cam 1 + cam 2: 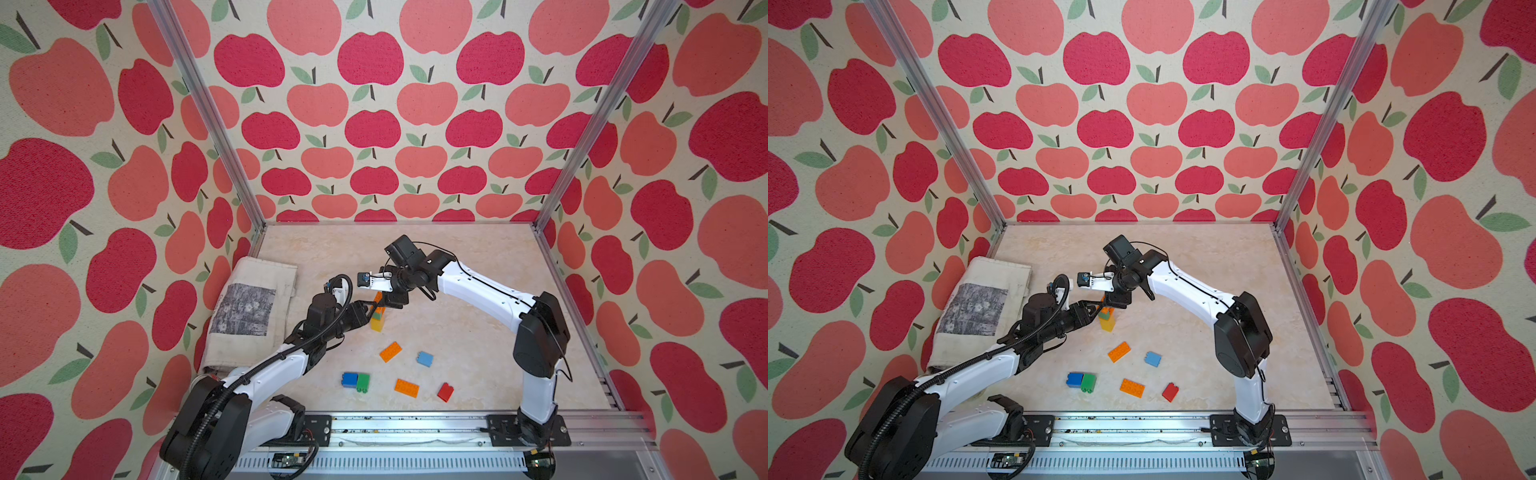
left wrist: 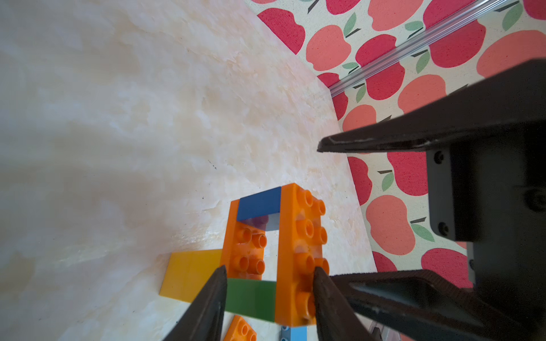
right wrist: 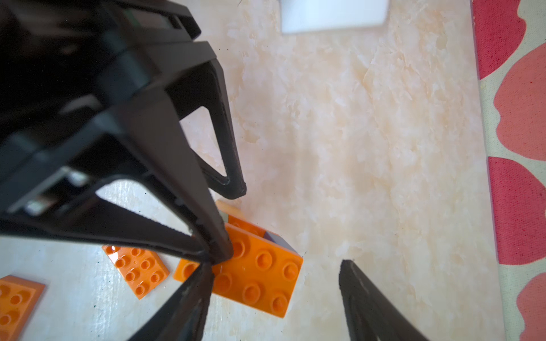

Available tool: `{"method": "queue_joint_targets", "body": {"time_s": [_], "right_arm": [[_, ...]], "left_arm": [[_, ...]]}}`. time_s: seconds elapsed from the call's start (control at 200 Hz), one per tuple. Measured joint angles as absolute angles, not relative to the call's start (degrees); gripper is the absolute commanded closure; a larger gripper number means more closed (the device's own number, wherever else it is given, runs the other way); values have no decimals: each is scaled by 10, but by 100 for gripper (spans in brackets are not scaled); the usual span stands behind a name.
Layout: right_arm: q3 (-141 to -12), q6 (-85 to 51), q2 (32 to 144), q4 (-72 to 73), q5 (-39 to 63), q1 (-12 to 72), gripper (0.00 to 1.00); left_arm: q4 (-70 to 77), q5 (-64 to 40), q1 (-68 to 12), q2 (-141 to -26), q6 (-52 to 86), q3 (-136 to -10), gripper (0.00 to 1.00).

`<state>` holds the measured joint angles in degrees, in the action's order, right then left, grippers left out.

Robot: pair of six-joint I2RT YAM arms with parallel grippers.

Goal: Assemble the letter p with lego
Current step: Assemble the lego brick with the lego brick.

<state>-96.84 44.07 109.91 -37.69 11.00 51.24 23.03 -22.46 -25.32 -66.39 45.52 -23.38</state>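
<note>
Marble-look tabletop (image 1: pixel 457 257), apple-print walls. L gripper (image 2: pixel 269 292) clamped on lego build (image 2: pixel 295 224), across green brick + top orange plate (image 3: pixel 260 274); build stands mid-table. R gripper (image 3: pixel 274 264) jaws well apart over that plate; one finger (image 3: pixel 192 295) at its edge, contact unclear. Loose bricks (image 1: pixel 390 351) nearer front.

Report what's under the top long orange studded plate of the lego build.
A blue brick and a green brick with a gap between, on a second orange plate over a yellow brick. One finger of the left gripper hides part of the green brick.
</note>
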Motion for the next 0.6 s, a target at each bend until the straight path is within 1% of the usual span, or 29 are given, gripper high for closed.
{"method": "queue_joint_targets", "body": {"time_s": [0.24, 0.385, 0.49, 0.6], "right_arm": [[-963, 445, 1094, -371, 111, 511, 28], [-956, 444, 1087, -370, 128, 501, 28], [-933, 431, 1067, -354, 142, 483, 30], [-883, 403, 1033, -303, 142, 467, 31]], "left_arm": [[232, -225, -253, -664, 455, -233, 51], [232, -225, -253, -664, 455, -233, 51], [232, -225, -253, -664, 455, -233, 51], [235, -225, -253, -664, 455, -232, 51]]}}
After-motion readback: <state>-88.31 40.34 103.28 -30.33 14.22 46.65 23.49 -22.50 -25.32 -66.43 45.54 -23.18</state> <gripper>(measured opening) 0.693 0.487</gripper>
